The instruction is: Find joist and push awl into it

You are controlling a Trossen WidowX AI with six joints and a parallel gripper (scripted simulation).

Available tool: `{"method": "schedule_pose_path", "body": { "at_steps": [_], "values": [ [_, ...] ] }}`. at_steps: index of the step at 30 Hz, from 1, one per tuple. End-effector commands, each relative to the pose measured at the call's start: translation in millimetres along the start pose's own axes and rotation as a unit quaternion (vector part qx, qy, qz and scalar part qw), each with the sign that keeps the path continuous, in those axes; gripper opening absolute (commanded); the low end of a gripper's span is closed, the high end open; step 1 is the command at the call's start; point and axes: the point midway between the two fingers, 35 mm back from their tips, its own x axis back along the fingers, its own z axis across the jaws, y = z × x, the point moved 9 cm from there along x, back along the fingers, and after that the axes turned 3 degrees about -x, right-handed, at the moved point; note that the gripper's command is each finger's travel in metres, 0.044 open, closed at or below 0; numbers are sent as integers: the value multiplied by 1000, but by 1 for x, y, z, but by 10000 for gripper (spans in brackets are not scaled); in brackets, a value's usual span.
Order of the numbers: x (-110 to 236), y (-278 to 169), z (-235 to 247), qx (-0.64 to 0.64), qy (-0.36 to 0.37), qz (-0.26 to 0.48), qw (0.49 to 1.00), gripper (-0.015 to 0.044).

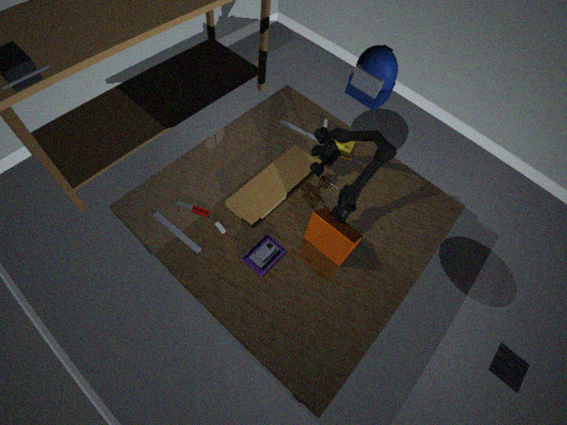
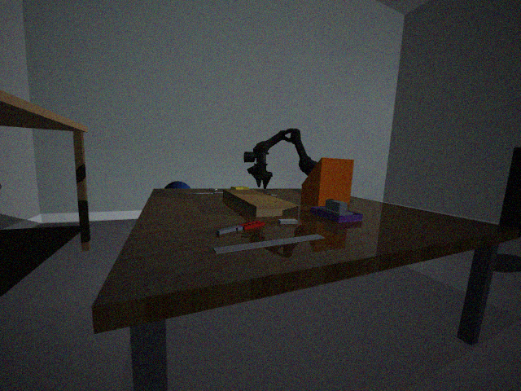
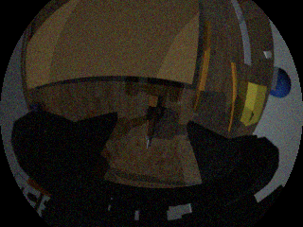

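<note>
The stud finder (image 1: 267, 252) (image 2: 335, 206) lies in the purple tray (image 1: 261, 273) (image 2: 355, 217). The tan floor panel (image 1: 260, 194) (image 2: 269, 202) (image 3: 118, 43) lies on the table, its joist hidden. The awl (image 1: 331, 183) (image 3: 148, 142) lies on the table beside the panel's long edge; its metal shaft shows, and its handle is dim in shadow. My gripper (image 1: 320, 173) (image 2: 262, 185) (image 3: 152, 120) is open and empty. It points down above the awl, with the awl between the fingers in the wrist view. Its exact height is hard to tell.
A tall orange block (image 1: 330, 237) (image 2: 336, 182) stands near the arm's base. A yellow block (image 1: 345, 146) (image 3: 253, 104) lies beyond the gripper. A red-handled knife (image 1: 200, 211) (image 2: 253, 226), a white block (image 1: 220, 227) (image 2: 287, 221) and a grey strip (image 1: 177, 232) (image 2: 269, 243) lie past the panel's other end.
</note>
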Motion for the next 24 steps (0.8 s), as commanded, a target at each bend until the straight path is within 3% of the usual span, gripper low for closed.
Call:
{"method": "schedule_pose_path", "body": {
  "at_steps": [1,24],
  "values": [
    [0,1,0,-2,-2,2,1000,440],
    [-36,4,0,-2,-2,2,1000,440]
  ]
}}
